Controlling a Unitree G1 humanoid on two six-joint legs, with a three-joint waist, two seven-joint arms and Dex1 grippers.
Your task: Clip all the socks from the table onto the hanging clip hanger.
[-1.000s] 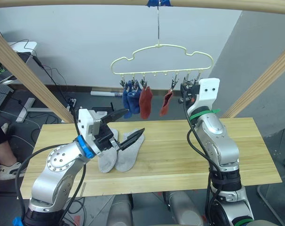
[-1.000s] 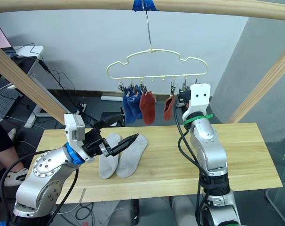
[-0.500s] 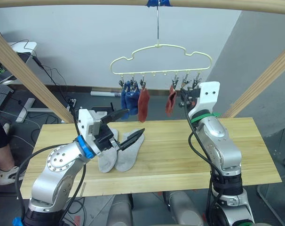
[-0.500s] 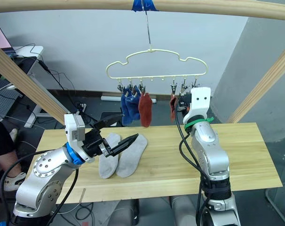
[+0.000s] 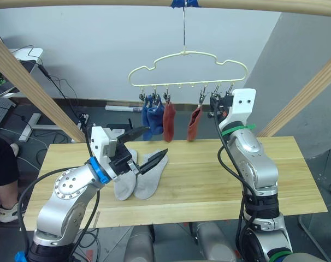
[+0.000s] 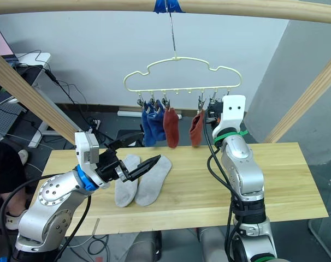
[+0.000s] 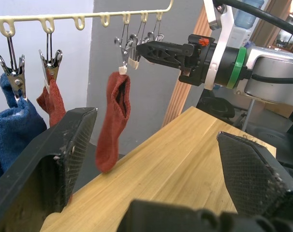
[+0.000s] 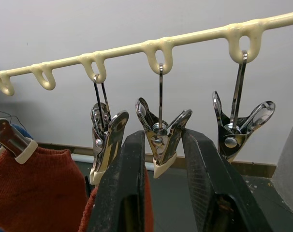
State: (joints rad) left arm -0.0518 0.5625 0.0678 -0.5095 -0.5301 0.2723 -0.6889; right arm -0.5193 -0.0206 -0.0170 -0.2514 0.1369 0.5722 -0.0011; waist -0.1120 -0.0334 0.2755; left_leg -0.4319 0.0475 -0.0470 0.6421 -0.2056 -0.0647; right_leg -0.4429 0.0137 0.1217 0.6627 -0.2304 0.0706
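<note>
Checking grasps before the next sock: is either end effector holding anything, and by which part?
Nothing is held. The left end effector is open above the grey socks. The right end effector's fingers flank an empty clip without squeezing it.

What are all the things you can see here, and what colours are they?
Blue socks: two, blue, clipped side by side at the hanger's left end.
Red socks: two, rust red, one clipped next to the blue pair, the other further right.
Grey socks: two, light grey, lying side by side on the table.
Hanger: one, pale yellow, hooked on the top pole.
Table: one, light wood.
Poles: pale wood, framing the table.
Person: one, at the left edge.
Left gripper: fingers open, above the grey socks.
Right gripper: fingers either side of a free clip.
</note>
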